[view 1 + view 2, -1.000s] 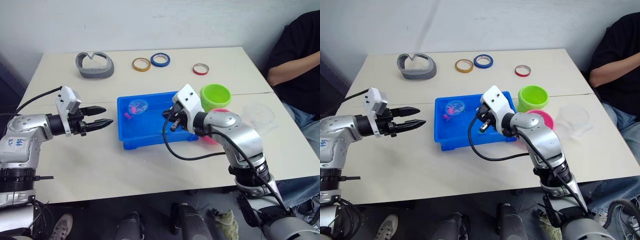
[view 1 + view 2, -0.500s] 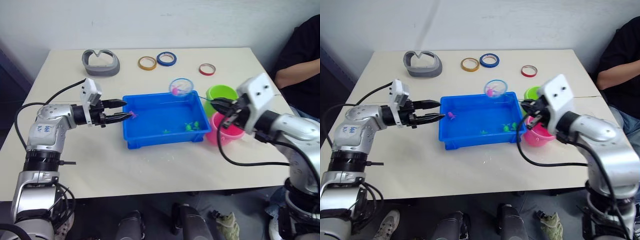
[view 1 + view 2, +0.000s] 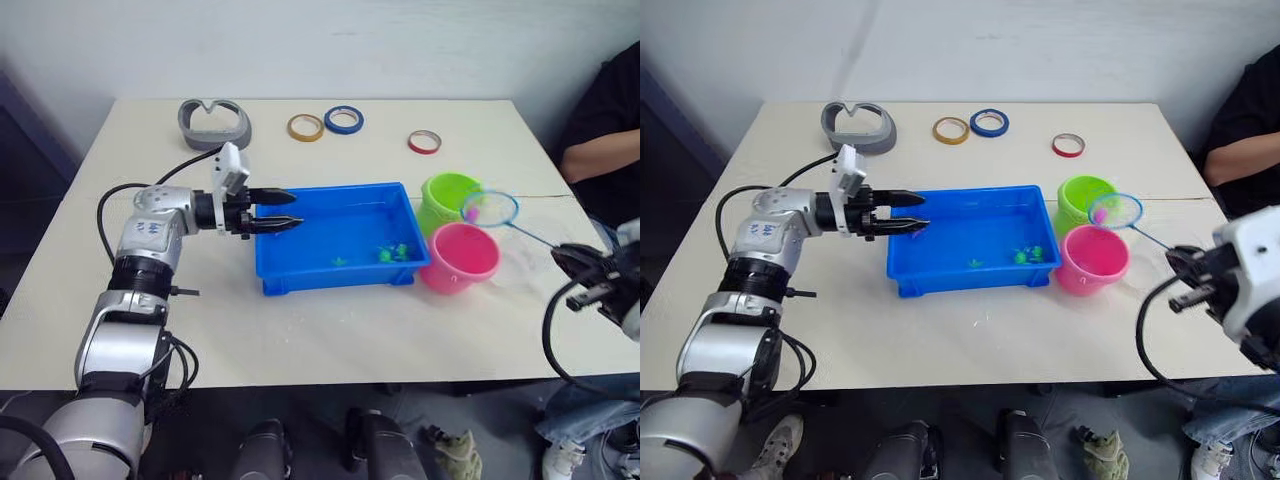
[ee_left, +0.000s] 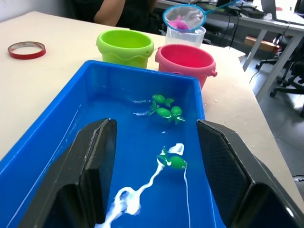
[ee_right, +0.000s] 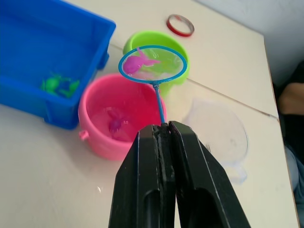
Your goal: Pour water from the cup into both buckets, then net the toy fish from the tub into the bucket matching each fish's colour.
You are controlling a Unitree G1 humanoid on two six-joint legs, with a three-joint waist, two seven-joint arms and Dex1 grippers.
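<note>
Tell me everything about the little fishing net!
The net is small, with a round blue hoop, see-through mesh and a thin blue handle. One pink fish lies in it. The right gripper is shut on the handle's end, holding the net up in the air, hoop roughly level, above where the pink bucket and green bucket meet. Nothing else touches it. Another pink fish already sits inside the pink bucket.
</note>
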